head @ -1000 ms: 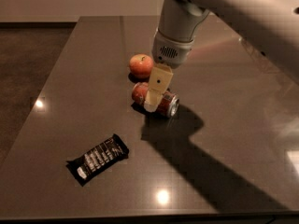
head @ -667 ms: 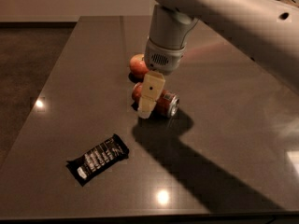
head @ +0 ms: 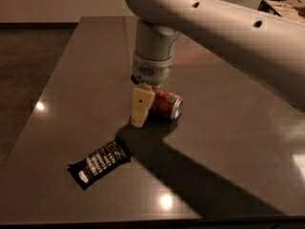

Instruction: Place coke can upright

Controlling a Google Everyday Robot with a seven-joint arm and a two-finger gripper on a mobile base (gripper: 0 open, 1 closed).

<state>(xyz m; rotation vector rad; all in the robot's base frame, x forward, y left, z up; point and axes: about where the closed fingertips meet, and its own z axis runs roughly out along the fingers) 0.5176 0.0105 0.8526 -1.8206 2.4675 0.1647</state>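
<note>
Here the coke can (head: 167, 104) lies sideways just behind the gripper (head: 142, 114), grip state unclear.

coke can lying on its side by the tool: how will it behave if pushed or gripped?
Probably rolls if nudged: the coke can lies on its side on a glossy table. Smooth round metal, so it may slip in a loose grip. The tool hangs low at its image-left side.
</note>
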